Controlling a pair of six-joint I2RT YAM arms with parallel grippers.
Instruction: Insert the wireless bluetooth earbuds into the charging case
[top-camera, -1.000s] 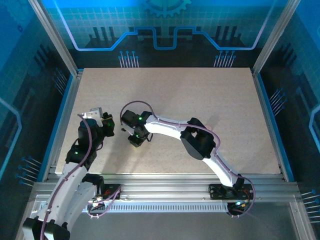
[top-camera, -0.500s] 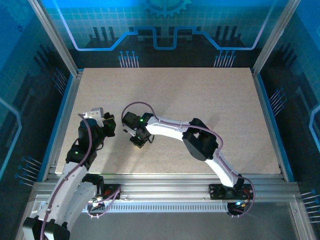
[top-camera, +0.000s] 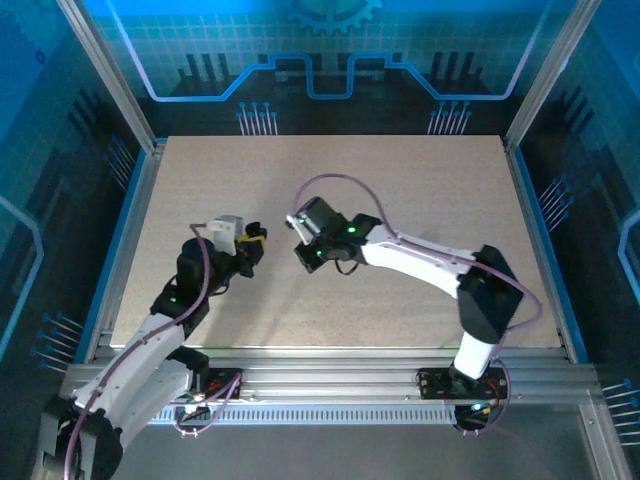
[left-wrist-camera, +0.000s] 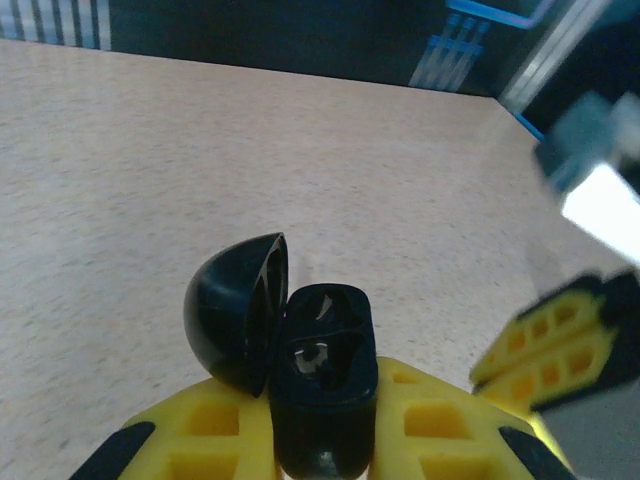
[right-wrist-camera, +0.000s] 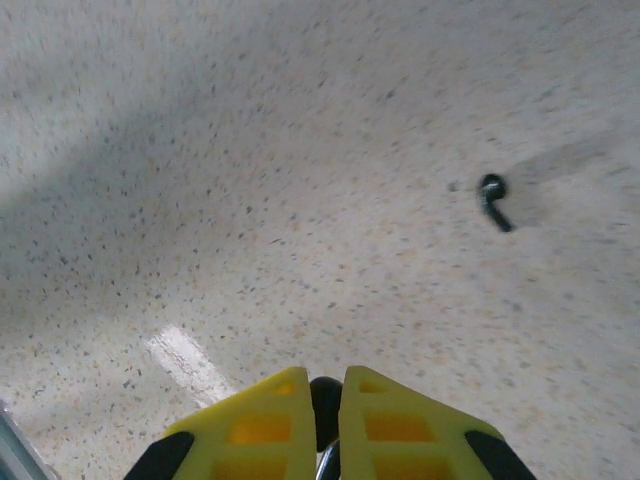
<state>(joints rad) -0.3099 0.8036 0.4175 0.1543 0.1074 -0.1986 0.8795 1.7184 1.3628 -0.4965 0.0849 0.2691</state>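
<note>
Arms drew together, left end effector clamping charging case, right end effector clamping black earbud.

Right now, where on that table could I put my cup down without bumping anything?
Bare table: the whole far half up to the back edge, and the right side beyond the right arm. Crowded mid-left: the left gripper, shut on the open charging case, faces the right gripper, shut on a black earbud; another earbud lies loose on the table nearby.
</note>
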